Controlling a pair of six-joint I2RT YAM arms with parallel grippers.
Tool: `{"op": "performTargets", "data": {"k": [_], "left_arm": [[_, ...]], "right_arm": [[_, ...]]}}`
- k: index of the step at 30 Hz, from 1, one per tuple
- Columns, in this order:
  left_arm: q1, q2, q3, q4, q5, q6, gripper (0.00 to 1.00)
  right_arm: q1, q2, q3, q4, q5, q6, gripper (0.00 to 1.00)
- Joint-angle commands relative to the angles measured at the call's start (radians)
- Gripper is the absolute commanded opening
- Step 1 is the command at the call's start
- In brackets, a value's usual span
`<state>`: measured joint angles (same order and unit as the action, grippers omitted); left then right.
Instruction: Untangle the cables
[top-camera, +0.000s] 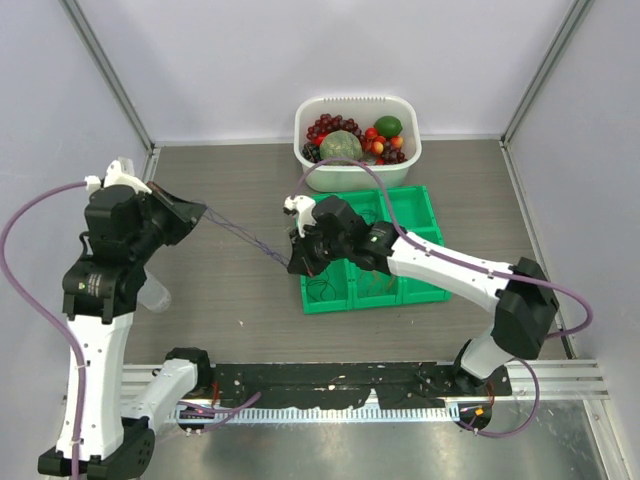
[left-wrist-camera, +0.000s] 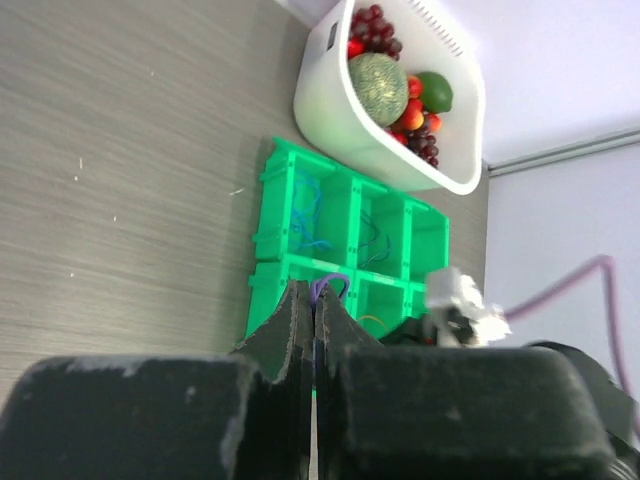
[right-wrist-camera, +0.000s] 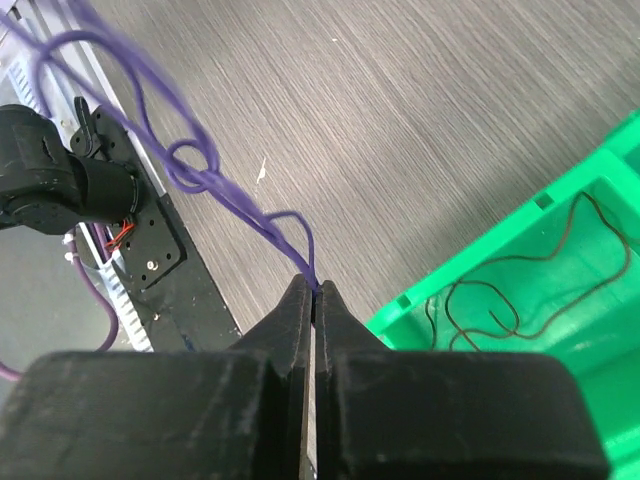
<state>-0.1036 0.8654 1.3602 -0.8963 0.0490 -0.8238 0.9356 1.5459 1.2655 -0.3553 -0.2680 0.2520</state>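
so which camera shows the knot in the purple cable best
The right wrist view: the purple cable rises from the fingers with its knotted loops close up. The top view shows a thin strand; the left wrist view just a small loop.

Robot lab test cell: plain white panel walls (top-camera: 300, 50) on metal frame posts (top-camera: 107, 70), grey woodgrain surface (top-camera: 230, 290), robot arms (top-camera: 440, 268) bolted to slotted rail (top-camera: 560, 375).
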Motion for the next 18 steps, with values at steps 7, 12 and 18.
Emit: {"op": "performTargets", "data": {"k": [7,12,18], "left_arm": [[0.005,0.044,0.378,0.028,-0.132,0.183,0.0],[0.004,0.052,0.428,0.03,-0.123,0.183,0.0],[0.005,0.064,0.406,-0.001,-0.061,0.14,0.0]], "right_arm": [[0.025,0.14,0.032,-0.093,0.007,-0.045,0.11],[0.026,0.169,0.052,-0.131,0.041,-0.045,0.22],[0.026,0.112,0.098,-0.123,0.009,-0.054,0.4]]}}
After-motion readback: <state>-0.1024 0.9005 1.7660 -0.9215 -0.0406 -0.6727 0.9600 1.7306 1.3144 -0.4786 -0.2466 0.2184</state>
